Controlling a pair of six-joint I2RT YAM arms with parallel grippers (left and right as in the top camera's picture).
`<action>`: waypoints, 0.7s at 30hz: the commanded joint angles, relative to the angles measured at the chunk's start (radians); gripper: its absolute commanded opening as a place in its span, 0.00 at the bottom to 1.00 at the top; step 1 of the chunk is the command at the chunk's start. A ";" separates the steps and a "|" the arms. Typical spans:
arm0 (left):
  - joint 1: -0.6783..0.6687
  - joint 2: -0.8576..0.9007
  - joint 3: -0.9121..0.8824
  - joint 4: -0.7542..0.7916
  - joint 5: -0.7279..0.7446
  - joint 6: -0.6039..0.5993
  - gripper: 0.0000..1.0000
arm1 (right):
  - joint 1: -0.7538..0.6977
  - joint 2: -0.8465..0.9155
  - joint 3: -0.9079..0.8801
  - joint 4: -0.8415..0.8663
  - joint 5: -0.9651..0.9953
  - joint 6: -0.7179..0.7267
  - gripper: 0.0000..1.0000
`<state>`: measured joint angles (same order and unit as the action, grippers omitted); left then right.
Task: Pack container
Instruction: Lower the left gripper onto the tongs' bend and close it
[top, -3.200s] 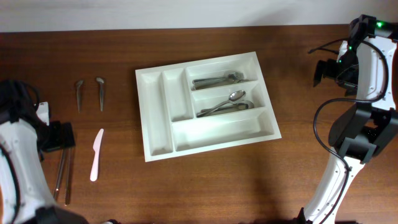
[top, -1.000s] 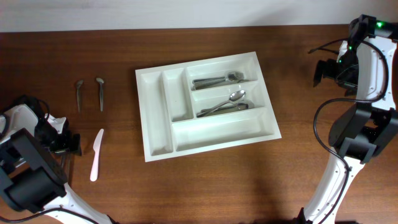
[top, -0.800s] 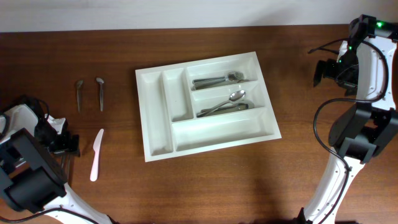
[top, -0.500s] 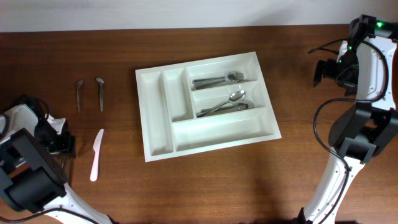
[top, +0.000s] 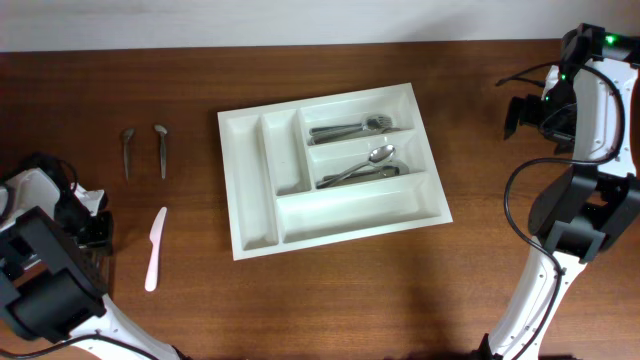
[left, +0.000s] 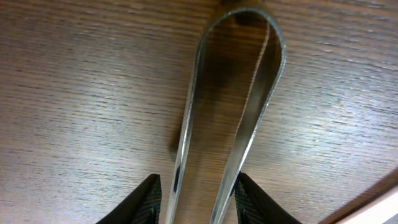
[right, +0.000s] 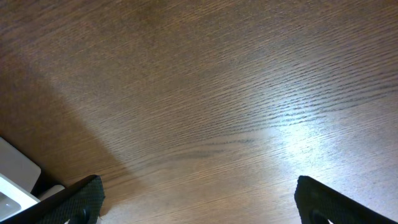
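Overhead, the container is seen at the frame's centre with forks and spoons already laid in its two upper long compartments, while two small metal utensils and a white knife at the left are not yet packed, the left gripper being lowered beside them. Left wrist: metal tongs are flanked at the frame's bottom by narrowly set fingers, though a firm hold cannot be told. Right wrist: the right gripper is shown spread wide above the table, nothing held.
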<state>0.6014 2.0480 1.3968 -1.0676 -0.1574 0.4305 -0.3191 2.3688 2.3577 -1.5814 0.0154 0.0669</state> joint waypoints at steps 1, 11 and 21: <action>0.013 0.015 -0.009 0.006 0.008 0.010 0.41 | 0.005 -0.005 -0.004 0.001 -0.008 -0.008 0.99; 0.019 0.015 -0.043 0.042 0.049 0.010 0.41 | 0.005 -0.005 -0.004 0.001 -0.008 -0.007 0.99; 0.019 0.015 -0.084 0.064 0.048 0.009 0.27 | 0.005 -0.005 -0.004 0.001 -0.008 -0.008 0.99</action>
<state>0.6140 2.0422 1.3506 -1.0191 -0.1154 0.4309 -0.3191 2.3688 2.3577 -1.5814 0.0154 0.0666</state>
